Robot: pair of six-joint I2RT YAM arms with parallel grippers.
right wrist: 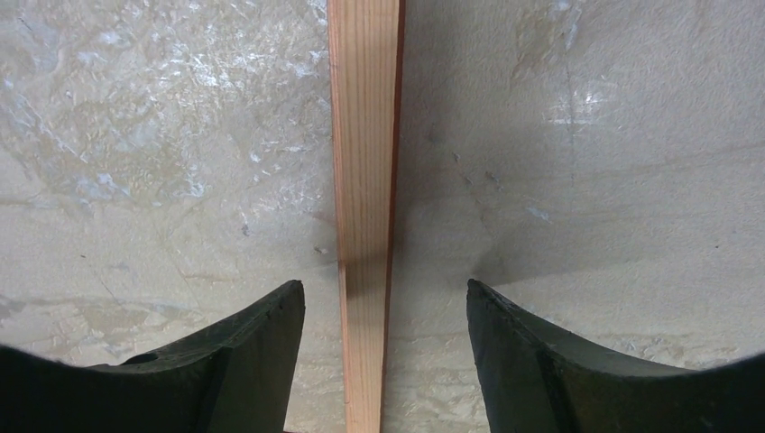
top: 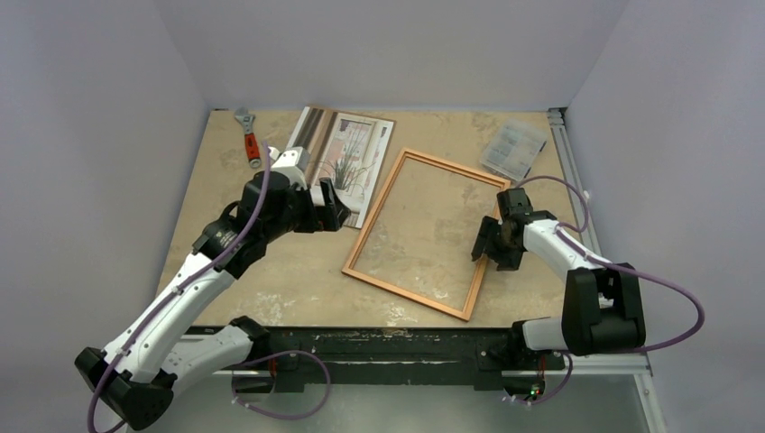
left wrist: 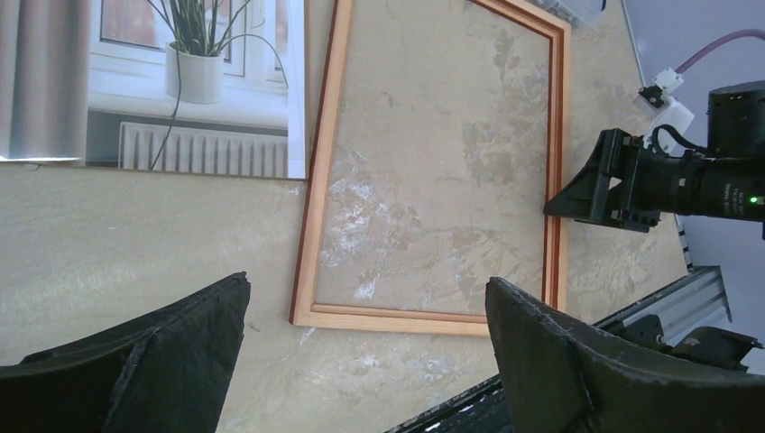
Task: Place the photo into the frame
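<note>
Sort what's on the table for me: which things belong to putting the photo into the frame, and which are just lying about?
Belongs to the job:
photo
wooden frame

Just lying about:
red-handled wrench, at the far left
clear plastic box, at the far right

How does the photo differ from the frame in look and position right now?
The photo is a solid printed sheet showing a plant; the frame is an open wooden border with bare table inside. The photo lies farther back and left than the frame. The right gripper straddles the frame's rail; nothing holds the photo. Both lie flat.
</note>
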